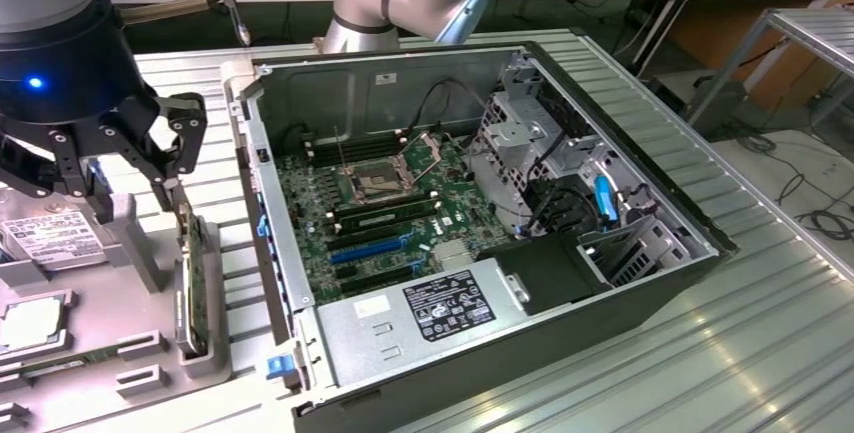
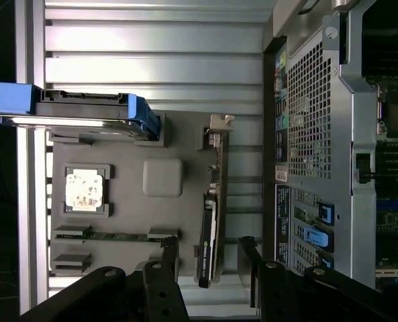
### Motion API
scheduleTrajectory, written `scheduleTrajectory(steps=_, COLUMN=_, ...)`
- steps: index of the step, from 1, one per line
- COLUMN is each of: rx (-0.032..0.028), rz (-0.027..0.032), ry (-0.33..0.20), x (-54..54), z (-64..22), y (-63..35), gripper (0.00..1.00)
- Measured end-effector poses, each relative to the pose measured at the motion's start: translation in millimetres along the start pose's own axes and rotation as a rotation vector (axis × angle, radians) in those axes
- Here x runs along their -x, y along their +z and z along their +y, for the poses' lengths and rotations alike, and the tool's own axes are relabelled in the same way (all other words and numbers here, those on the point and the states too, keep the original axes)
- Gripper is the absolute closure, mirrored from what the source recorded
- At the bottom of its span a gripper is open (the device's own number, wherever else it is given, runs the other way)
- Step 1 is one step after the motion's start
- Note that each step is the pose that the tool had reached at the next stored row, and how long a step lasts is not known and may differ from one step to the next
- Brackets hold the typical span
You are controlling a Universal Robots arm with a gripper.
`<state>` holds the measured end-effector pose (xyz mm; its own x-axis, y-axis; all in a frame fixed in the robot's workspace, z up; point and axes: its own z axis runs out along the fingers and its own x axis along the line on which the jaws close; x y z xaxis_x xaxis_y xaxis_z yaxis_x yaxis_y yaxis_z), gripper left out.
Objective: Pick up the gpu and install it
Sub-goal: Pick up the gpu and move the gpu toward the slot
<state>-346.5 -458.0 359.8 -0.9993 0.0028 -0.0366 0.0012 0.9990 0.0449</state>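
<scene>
Left to right, exterior view: pincer (image 1: 134, 193), spread wide, holding nothing; gpu (image 1: 191, 278), upright on its long edge in the grey holder (image 1: 140, 253), just beneath the pincer and between its fingers; open computer case (image 1: 534, 203) beyond. Judged light, stiff, fragile (bare circuitry): best pinched gently across the flat faces.

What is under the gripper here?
The gpu, standing on edge in the grey holder, sits below the open gripper, in line with the gap between its fingers. The card's lower edge is hidden in the holder's slot.
</scene>
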Motion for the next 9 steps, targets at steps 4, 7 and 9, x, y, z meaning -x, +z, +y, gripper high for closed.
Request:
scheduleTrajectory(steps=4, rx=0.0, rz=0.0, ry=0.0, x=-0.1, z=0.0, y=0.0, gripper=0.52)
scheduleTrajectory(steps=7, rx=0.0, rz=0.0, ry=0.0, x=-0.1, z=0.0, y=0.0, gripper=0.52)
scheduleTrajectory(steps=9, rx=0.0, rz=0.0, ry=0.0, x=-0.1, z=0.0, y=0.1, gripper=0.52)
